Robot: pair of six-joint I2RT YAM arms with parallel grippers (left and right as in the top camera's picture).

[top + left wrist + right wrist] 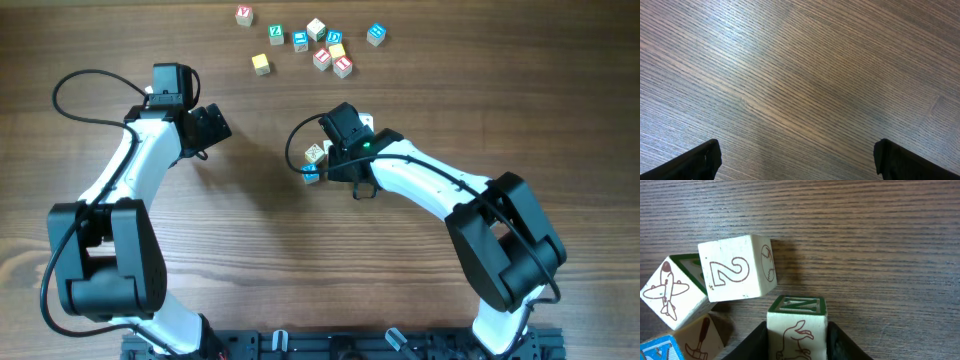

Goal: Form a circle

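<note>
Brown wood grain covers the table [150, 30] wherever we look. Along its far edge lie about ten loose blocks [322, 59] in red, blue, green, yellow and white, well apart from both arms and in the way of neither. Nearer the middle we find the circle [315, 154], at present only a short curved cluster of small wooden blocks just left of the right gripper [797, 345]. The right wrist view lets us read it better. A whitish 2 block [735, 270] lies tilted against a plane block [667, 295] on its left. Below these sits one block with a hammer side [700, 337] and a blue face [657, 350], cut off by the picture's edge. The right gripper's dark fingers [752, 342] are on both sides of a green-topped N block [796, 322], but its jaws are not yet clamped on it. That block stands just beside the 2 block with a thin gap between them, and we cannot tell whether it rests on the wood. From above, the right wrist's body hides the N block and most of the cluster, so that only a pale block and a bit of blue show. A black cable [289, 148] loops beside them. The left gripper [797, 157] hangs over bare wood well to the left, its jaws spread wide with nothing between, and we see only the two tips at the bottom corners.
</note>
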